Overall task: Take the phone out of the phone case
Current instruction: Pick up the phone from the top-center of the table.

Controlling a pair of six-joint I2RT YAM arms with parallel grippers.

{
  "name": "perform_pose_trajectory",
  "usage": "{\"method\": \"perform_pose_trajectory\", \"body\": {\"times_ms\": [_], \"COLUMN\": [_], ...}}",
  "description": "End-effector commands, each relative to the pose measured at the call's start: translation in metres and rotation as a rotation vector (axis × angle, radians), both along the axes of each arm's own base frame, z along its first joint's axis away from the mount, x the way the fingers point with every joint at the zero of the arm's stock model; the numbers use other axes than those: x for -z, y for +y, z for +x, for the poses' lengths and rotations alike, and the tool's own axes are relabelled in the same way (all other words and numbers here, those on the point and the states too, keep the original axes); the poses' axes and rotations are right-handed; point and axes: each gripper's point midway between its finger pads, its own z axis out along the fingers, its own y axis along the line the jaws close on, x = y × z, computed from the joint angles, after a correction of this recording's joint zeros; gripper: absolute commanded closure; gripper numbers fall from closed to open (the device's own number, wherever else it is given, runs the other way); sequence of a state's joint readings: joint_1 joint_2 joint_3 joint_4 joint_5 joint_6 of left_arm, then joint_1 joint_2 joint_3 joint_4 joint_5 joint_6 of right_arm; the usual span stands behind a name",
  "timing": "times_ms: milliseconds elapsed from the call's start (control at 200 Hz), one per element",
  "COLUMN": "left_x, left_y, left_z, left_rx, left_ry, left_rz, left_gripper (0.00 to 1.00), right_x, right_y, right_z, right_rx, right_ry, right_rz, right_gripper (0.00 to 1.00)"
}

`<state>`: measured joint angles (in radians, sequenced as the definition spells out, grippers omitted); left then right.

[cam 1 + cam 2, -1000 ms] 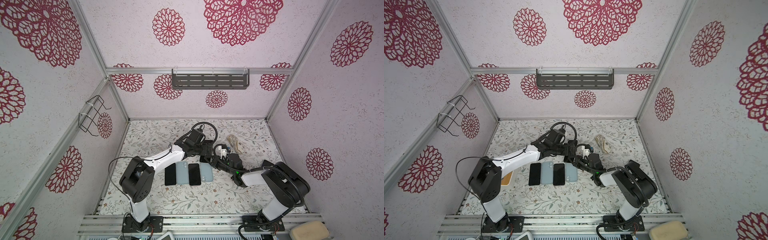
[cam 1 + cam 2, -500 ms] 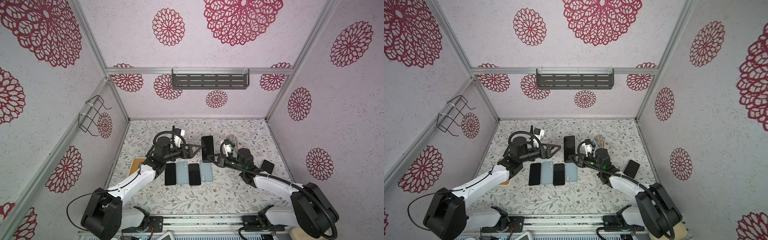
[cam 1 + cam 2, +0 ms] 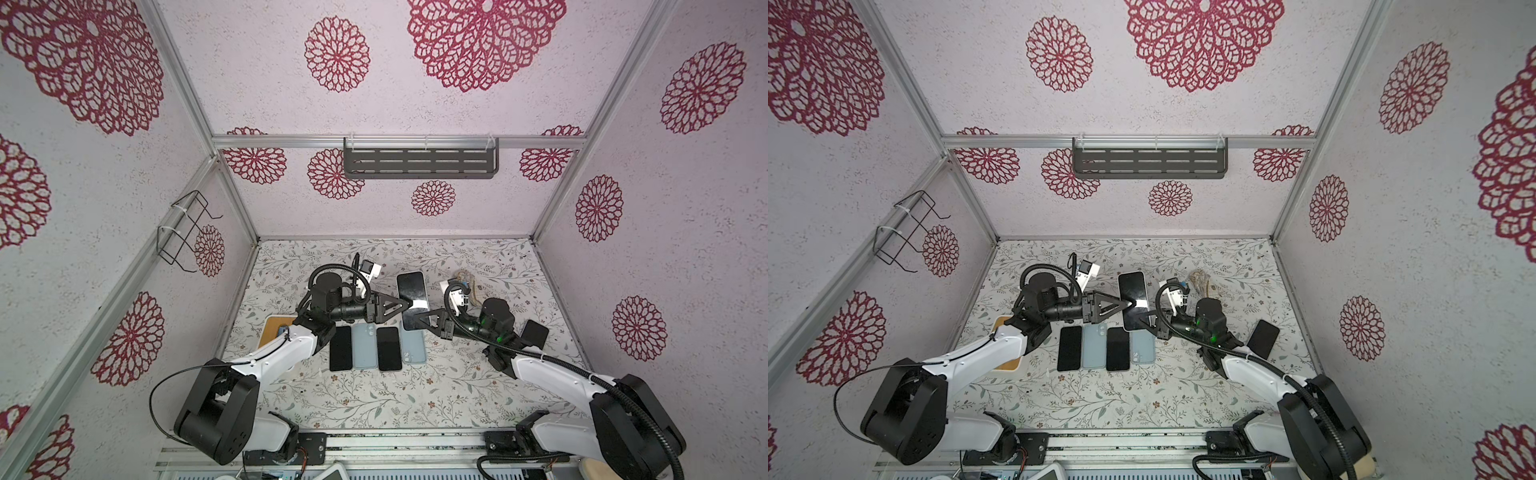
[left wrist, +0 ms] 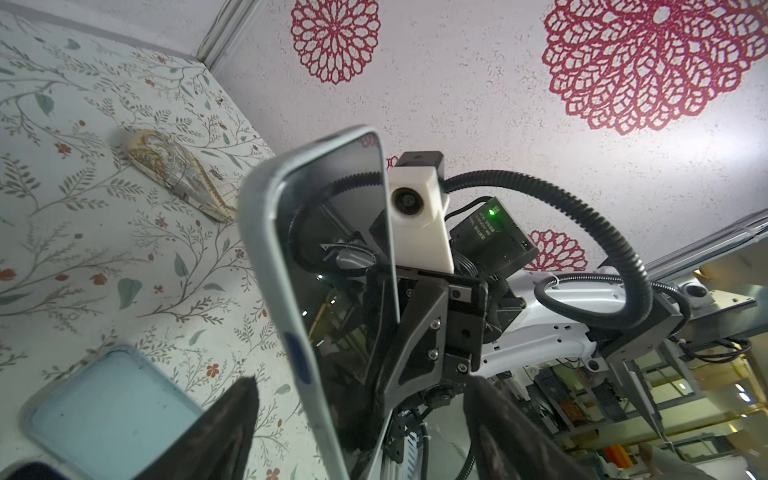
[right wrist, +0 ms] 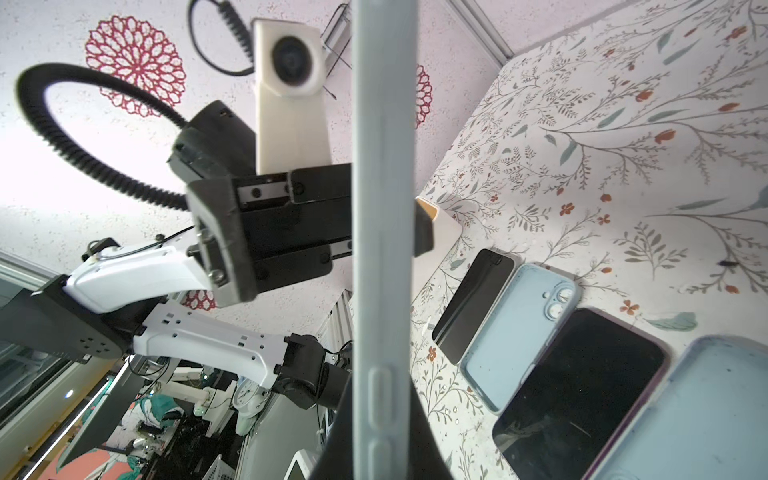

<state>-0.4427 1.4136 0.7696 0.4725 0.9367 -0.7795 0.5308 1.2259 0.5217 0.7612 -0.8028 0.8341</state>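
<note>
Right wrist view: right gripper (image 5: pixel 383 419) clamps cased phone (image 5: pixel 382 208). Left wrist view: left gripper (image 4: pixel 359 384) straddles it, jaws apart.

Nothing legible is showing anywhere.
Tiny white print is sitting on the black module (image 4: pixel 486 232) next to its green light (image 4: pixel 492 212) in the left wrist view, but it is coming out too small and tilted to read; no other lettering is standing out.

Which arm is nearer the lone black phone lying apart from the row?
Right. The right arm bends beside the lone black phone; the left arm is beyond the row.
</note>
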Motion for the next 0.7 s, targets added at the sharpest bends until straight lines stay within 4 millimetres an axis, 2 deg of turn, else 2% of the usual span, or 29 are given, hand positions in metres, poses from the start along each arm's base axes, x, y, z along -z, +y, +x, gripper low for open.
{"method": "perform_pose_trajectory", "body": {"times_ms": [0,125,270,490,696], "left_x": [-0.021,-0.03,-0.029,-0.018,-0.025], "left_y": [0.0,-0.002,-0.006,-0.009,-0.012], "left_z": [-0.002,-0.005,-0.007,-0.005,-0.006], "left_rx": [0.052,0.087,0.13,0.152,0.179], "left_ry": [-0.058,-0.069,-0.044,-0.002,-0.003], "left_rz": [-0.059,-0.092,-0.098,-0.104,-0.131], "left_gripper": [0.28,0.36,0.49,0.59,0.73], "right_x": [-0.037,-0.034,-0.031,-0.029,-0.027], "right_y": [-0.002,-0.001,-0.001,0.001,0.003], "right_z": [-0.011,-0.015,-0.016,-0.016,-0.016], "right_rx": [-0.039,-0.059,-0.066,-0.074,-0.081], "right_ry": [-0.183,-0.184,-0.188,-0.191,-0.186], "right_rz": [0.071,0.074,0.067,0.065,0.065], "right_gripper": [1.0,1.0,1.0,1.0,1.0]}}
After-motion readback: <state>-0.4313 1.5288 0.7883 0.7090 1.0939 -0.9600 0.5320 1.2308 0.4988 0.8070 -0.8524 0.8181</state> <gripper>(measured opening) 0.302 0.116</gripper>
